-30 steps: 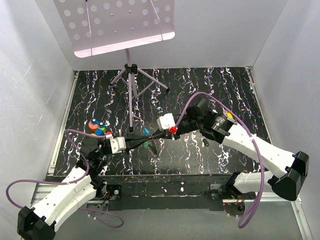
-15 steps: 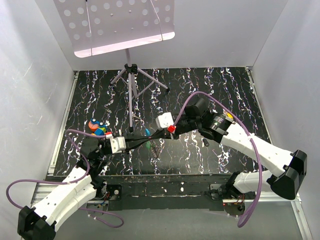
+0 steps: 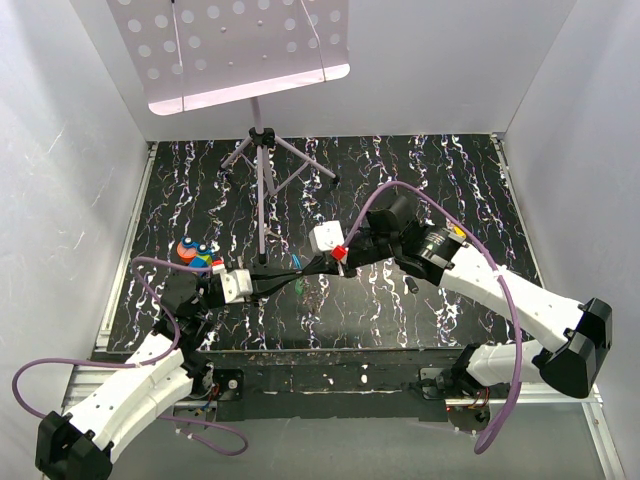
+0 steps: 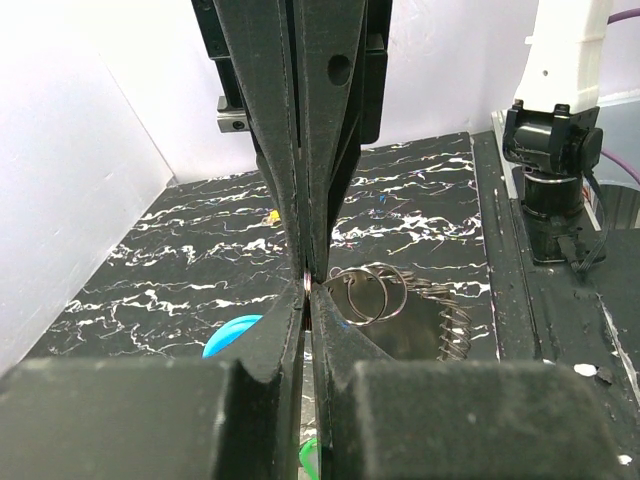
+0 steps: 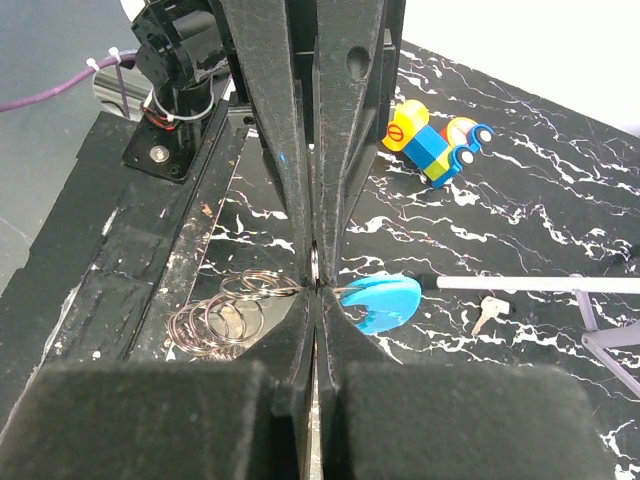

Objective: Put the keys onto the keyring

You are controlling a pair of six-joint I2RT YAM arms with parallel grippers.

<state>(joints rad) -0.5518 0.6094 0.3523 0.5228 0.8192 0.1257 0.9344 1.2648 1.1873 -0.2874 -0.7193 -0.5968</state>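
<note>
At the near edge of the desk (image 3: 450, 180), two arm bases are seen bolted side by side. The left arm (image 3: 140, 375) and right arm (image 3: 500, 290) are angled inward toward each other over the black marbled mat.

Mid-desk, slightly left of centre: left jaws and right jaws are set tip to tip. Both pairs are clenched, each pinched on a thin wire loop of the keyring (image 5: 380, 300), which is gripped between them. Its blue tab is seen on one side of the pinch, and a bunch of wire rings (image 4: 375, 295) on the other. A small green piece (image 4: 310, 462) is noted just under the left jaws; what it is cannot be told.

Beyond, on the mat: one key (image 5: 487, 312) is seen lying flat and loose, apart from the keyring and near a white leg of the music stand (image 3: 262, 135). A toy car (image 5: 435, 140) of red, yellow and blue is noted further left.

Far side: the stand's perforated tray is tilted above the desk.
</note>
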